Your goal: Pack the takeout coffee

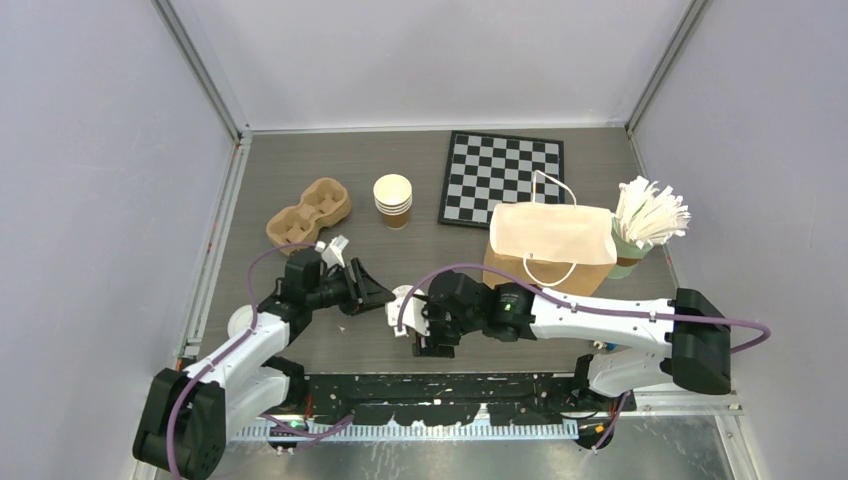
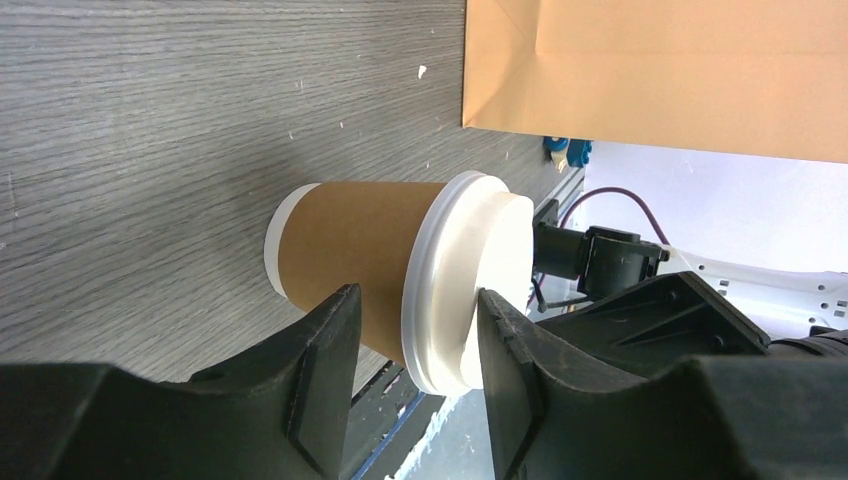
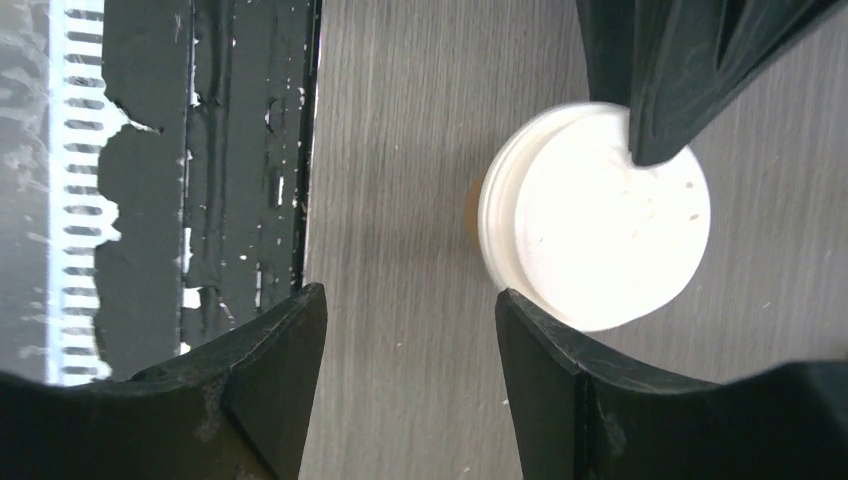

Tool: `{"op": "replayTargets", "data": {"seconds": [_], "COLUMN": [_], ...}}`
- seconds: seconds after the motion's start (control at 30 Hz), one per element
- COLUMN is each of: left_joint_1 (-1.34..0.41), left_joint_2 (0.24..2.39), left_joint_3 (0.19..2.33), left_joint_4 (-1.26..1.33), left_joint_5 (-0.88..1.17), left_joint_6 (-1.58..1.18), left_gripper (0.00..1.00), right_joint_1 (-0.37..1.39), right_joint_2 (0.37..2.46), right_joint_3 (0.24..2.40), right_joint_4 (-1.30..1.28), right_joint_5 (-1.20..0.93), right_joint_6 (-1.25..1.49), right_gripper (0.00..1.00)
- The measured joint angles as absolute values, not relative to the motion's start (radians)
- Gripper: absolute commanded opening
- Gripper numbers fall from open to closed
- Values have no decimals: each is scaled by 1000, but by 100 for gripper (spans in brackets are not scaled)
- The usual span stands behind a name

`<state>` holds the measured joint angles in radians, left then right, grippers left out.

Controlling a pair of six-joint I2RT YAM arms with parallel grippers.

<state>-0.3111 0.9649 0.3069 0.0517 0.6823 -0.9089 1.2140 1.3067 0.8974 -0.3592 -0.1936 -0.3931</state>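
The takeout coffee, a tan paper cup with a white lid, stands on the table near its front edge, between the two grippers. My left gripper reaches it from the left with its jaws apart. One finger is in front of the cup's wall, and the other finger lies over the lid's top edge. My right gripper hangs just beside the cup, open, with only bare table between its fingers. The lid sits just past its right finger.
A brown paper bag stands behind the right arm. A stack of lidless cups, a cardboard cup carrier and a chessboard lie farther back. A green cup of white sticks is at the right. The table's black front rail is close.
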Motion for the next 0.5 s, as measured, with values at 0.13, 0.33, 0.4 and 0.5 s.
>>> {"op": "replayTargets", "data": {"seconds": [0.13,0.33,0.4,0.5], "left_joint_1": [-314,-315,-315,-316], "left_joint_2": [965,955,951,941], "left_joint_3": [310,311,311,311], "left_joint_4": [46,34,32,23], "left_joint_5": [680,674,673,670], "left_joint_6": [-908,-905,-905,-905], "left_gripper": [46,46,46,45], "right_joint_1": [1214,1214,1214,1216], "right_joint_2": [1307,1326,1336,1355], "right_joint_3": [888,858,842,833], "right_joint_4": [-311,-188,-159,-129], "right_joint_5": [-215,-219,-219,-215], "right_joint_6": [-496,-590,-614,-642], "right_gripper": [66,63,63,61]}}
